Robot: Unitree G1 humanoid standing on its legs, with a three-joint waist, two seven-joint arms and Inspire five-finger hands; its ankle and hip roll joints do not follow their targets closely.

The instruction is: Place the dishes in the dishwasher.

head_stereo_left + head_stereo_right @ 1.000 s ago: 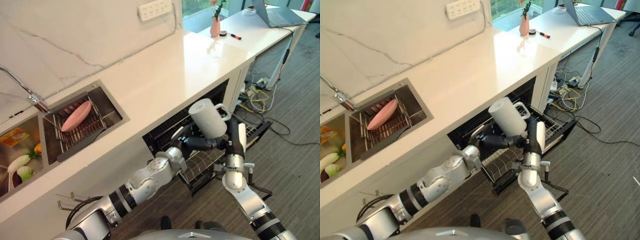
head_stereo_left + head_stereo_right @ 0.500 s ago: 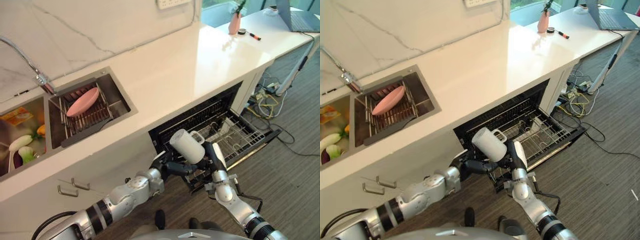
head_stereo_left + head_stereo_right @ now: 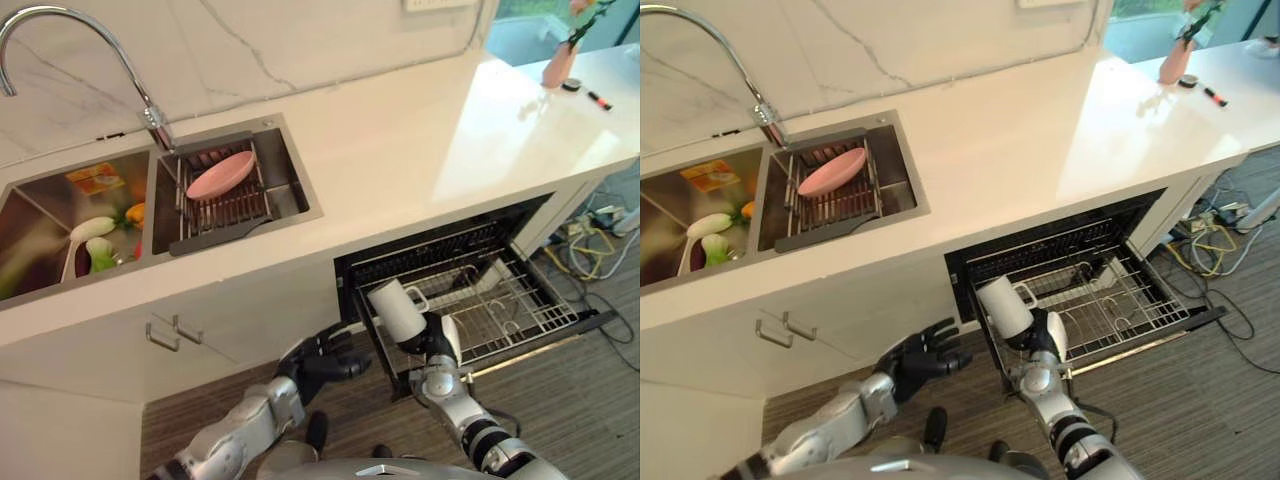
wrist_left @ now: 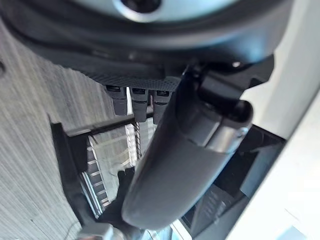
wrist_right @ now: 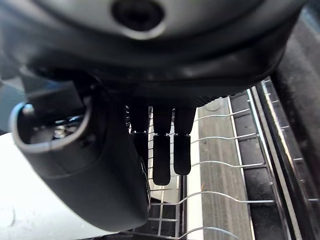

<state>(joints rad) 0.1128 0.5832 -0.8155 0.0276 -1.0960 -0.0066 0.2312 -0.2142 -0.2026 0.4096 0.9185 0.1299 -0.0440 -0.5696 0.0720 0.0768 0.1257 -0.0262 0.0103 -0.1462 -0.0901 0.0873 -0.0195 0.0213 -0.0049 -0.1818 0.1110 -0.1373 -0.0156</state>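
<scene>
The left hand (image 3: 318, 362) has let go of the white mug (image 3: 393, 308) and hangs apart with fingers loosely spread. The right hand (image 3: 436, 340) alone now grips the mug, fingers curled round it, over the front corner of the pulled-out dishwasher rack (image 3: 505, 312). A pink plate (image 3: 220, 175) lies in the sink rack.

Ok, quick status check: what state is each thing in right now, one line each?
Dishwasher: door open.
Rack: pulled out, mostly bare.
White mug: held over the rack's left end by the right robot hand.
Left robot hand: open, holding nothing, low in front of the cabinet.
Pink plate: tilted on the sink rack.
</scene>
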